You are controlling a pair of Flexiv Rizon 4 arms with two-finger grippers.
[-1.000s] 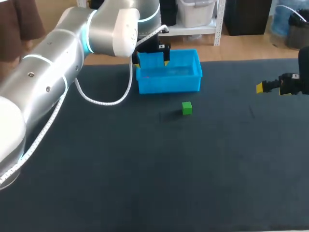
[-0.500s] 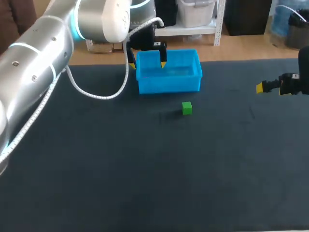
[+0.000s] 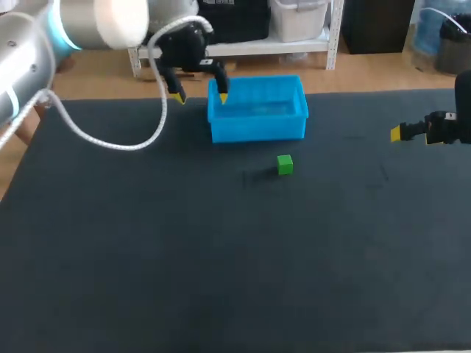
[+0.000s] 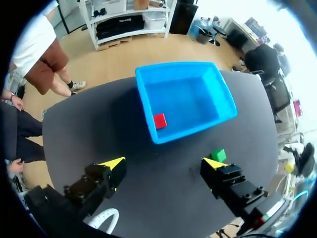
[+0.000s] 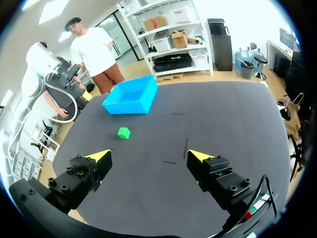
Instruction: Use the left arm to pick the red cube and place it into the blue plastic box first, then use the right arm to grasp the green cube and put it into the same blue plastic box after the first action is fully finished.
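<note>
Beside box, left claw now backs off leftward, fingers apart, empty; red cube lies inside; first step done; right claw, apart, unmoved; green cube next

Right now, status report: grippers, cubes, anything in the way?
Left gripper open, empty, near blue plastic box. Small red cube inside box. Small green cube on table, nothing around it. Right gripper open, empty.
</note>
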